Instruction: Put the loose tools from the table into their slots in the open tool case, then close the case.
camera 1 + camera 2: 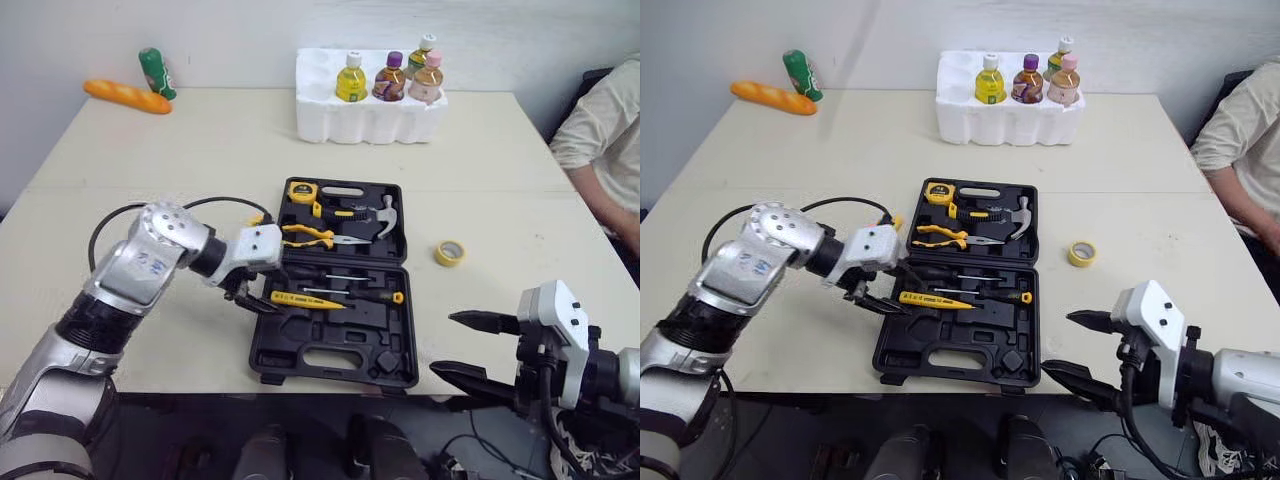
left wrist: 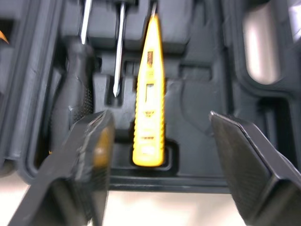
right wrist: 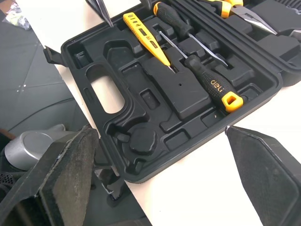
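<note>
In the tool case (image 1: 385, 340), a screwdriver (image 3: 209, 82) reads "deli"; left fingers (image 2: 89, 150) and right fingers (image 3: 263, 165) gape empty.

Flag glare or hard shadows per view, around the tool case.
Left eye view: soft light, no glare on the tool case, no hard shadows on the table. Left wrist view: yellow voltage tester evenly lit; handle opening washed out bright. Right wrist view: table nearly white, case recesses dark.

Your head pair looks down across the table (image 1: 200, 160); both wrist cameras share the tool case (image 3: 188, 99), left probably closest.
</note>
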`<action>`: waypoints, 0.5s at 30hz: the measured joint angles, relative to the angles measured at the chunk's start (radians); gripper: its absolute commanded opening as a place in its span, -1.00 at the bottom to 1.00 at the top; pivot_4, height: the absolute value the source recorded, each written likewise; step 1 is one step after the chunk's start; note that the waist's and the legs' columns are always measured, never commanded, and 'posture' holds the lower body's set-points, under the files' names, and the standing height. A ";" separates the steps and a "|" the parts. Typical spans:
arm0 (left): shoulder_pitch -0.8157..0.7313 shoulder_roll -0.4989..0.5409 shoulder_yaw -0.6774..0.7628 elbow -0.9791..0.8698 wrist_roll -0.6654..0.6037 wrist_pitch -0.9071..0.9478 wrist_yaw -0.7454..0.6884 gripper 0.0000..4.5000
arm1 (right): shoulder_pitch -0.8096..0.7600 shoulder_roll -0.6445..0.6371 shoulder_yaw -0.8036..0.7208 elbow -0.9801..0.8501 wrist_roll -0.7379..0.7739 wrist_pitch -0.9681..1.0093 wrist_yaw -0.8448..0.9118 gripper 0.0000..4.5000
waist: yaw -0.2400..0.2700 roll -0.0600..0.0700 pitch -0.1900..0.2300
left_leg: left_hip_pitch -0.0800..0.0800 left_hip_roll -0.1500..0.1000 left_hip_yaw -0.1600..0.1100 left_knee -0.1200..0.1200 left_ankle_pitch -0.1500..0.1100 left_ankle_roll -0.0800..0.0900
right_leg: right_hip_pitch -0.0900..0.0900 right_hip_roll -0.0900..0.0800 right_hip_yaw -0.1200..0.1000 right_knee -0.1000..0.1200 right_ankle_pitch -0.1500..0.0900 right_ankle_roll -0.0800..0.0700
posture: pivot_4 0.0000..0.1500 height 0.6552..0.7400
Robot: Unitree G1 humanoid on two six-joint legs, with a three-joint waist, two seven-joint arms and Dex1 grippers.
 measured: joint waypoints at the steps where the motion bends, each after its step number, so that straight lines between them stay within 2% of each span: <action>1: 0.015 -0.035 0.034 0.041 -0.026 -0.044 0.000 0.23 | -0.006 0.000 0.002 0.000 -0.003 -0.002 0.000 1.00 | 0.000 0.000 0.000 | 0.000 0.000 0.000 0.001 0.000 0.000 | 0.000 -0.001 0.000 0.001 0.000 0.000 | 1.00 0.92; 3: 0.040 -0.092 0.075 0.136 -0.064 -0.114 0.000 -0.09 | -0.023 0.000 0.013 0.001 -0.006 -0.011 0.000 1.00 | 0.002 0.000 0.000 | 0.000 -0.001 0.000 0.001 0.000 0.000 | 0.000 -0.004 -0.001 0.001 0.000 0.000 | 1.00 0.92; 7: 0.074 -0.141 0.109 0.253 -0.090 -0.126 0.003 -0.89 | -0.051 -0.011 0.027 0.012 -0.010 -0.014 0.009 1.00 | 0.001 0.000 0.000 | -0.001 -0.001 0.000 0.001 0.000 0.001 | 0.000 -0.004 -0.002 0.001 0.000 0.000 | 1.00 0.92; 8: 0.081 -0.151 0.111 0.266 -0.090 -0.136 0.003 -0.98 | -0.056 -0.015 0.030 0.018 -0.013 -0.014 0.011 1.00 | 0.001 0.000 0.000 | -0.001 -0.001 0.000 0.001 0.000 0.001 | 0.000 -0.004 -0.002 0.001 0.000 0.001 | 1.00 0.92; 15: 0.098 -0.192 0.096 0.270 -0.067 -0.187 0.024 -0.98 | -0.077 -0.022 0.052 0.026 -0.020 -0.014 0.018 1.00 | 0.002 0.000 0.000 | -0.001 -0.002 0.000 0.001 0.000 0.001 | 0.000 -0.007 -0.003 0.001 0.000 0.001 | 1.00 0.92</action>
